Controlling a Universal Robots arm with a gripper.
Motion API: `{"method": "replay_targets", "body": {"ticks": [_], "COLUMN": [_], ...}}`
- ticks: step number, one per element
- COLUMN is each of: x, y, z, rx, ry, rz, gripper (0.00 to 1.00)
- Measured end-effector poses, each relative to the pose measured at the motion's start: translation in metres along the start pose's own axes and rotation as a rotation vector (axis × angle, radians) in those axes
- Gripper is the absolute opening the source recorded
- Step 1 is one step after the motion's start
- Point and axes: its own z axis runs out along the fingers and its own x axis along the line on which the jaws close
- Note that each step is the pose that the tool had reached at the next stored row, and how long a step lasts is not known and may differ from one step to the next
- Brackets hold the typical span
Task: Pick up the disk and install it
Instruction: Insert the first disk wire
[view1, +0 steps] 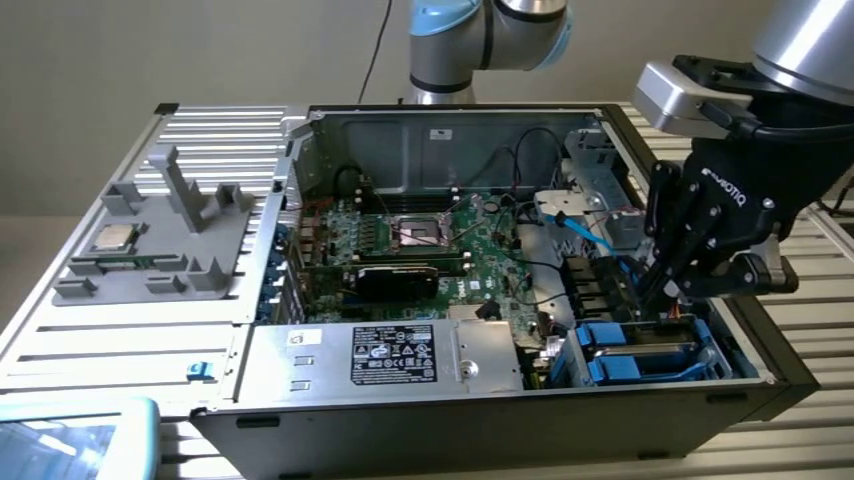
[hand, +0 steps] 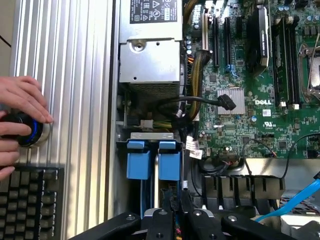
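1. We read the gripper as clenched. In the wrist view its fingertips stand almost together, with nothing clearly caught between them.
2. In the exterior view the gripper reaches down into the drive bay, which sits at about four o'clock from the motherboard and at three o'clock from the power-supply box.
3. The disk appears to stand on edge in that bay, showing its blue carrier tab, just beside a second blue carrier. We take the one in line with the fingertips to be ours, though we cannot be sure which it is.
4. We judge the step in hand to be seating the disk. Doing it well means pressing squarely on the carrier's end and along the bay's rails, so that it slides without cocking to one side.
5. We would keep the closed fingers centred on the carrier rather than on its neighbour, since the two sit close together.
6. The blue cable, at about twelve o'clock from the bay, and the black leads near it should stay out of the carrier's path. A pinched lead would stop the disk short.
7. A person's hand rests on a round blue-lit knob next to a keyboard, well apart from the bay.
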Motion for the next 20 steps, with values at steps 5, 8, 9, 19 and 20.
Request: {"method": "replay_targets", "body": {"ticks": [5,8,9,19,20], "x": [0.0067,0.0078,0.0078,0.0078,0.0078], "y": [-0.0021,-0.0028,-0.0028,-0.0029,-0.0029], "z": [0.0003,0.0003,0.0003,0.0003,0.0003], "rx": [-0.0007,-0.0029,-0.0029,-0.0029,-0.0029], "ry": [-0.0292,-0.0343,-0.0344,-0.0344,-0.0343], "rz": [-0.004,-0.004,-0.004,-0.004,-0.004], "gripper": [0.16,0.16,0.16,0.16,0.16]}}
